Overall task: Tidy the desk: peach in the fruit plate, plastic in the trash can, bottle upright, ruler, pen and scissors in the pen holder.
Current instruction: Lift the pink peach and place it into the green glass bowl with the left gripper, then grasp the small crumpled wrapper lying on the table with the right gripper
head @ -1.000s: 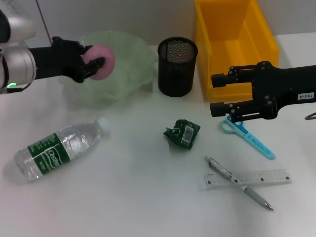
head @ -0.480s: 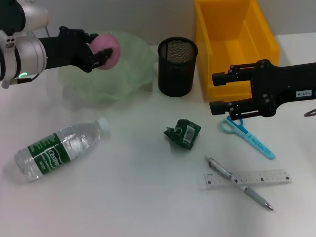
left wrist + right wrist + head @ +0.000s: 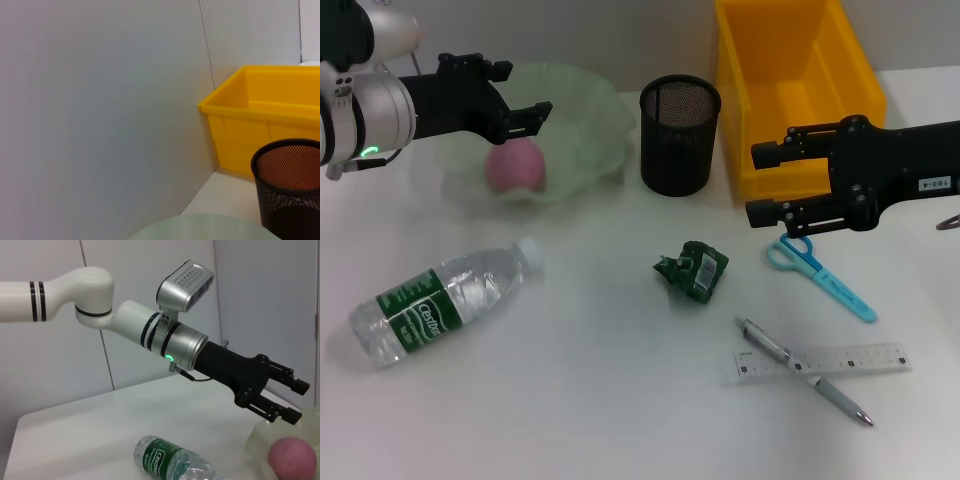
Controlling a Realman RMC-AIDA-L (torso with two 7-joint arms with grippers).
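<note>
The pink peach [image 3: 515, 165] lies in the pale green fruit plate [image 3: 592, 95]. My left gripper [image 3: 523, 90] is open and empty just above it; the right wrist view shows the gripper [image 3: 295, 400] above the peach [image 3: 292, 455] too. My right gripper [image 3: 758, 185] is open and empty, hovering above the blue scissors [image 3: 820, 275]. The water bottle [image 3: 440, 300] lies on its side at the front left. Crumpled green plastic [image 3: 692, 270] lies mid-table. The pen [image 3: 805, 372] lies across the clear ruler [image 3: 840, 362] at the front right. The black mesh pen holder [image 3: 680, 135] stands behind.
The yellow bin [image 3: 795, 90] stands at the back right, beside the pen holder. The left wrist view shows the bin [image 3: 270, 115], the pen holder [image 3: 292, 185], the plate's rim [image 3: 210, 225] and the wall close behind.
My left gripper carried the peach over the plate, opened and let it go; the peach now lies in the plate. The right arm has barely moved.
</note>
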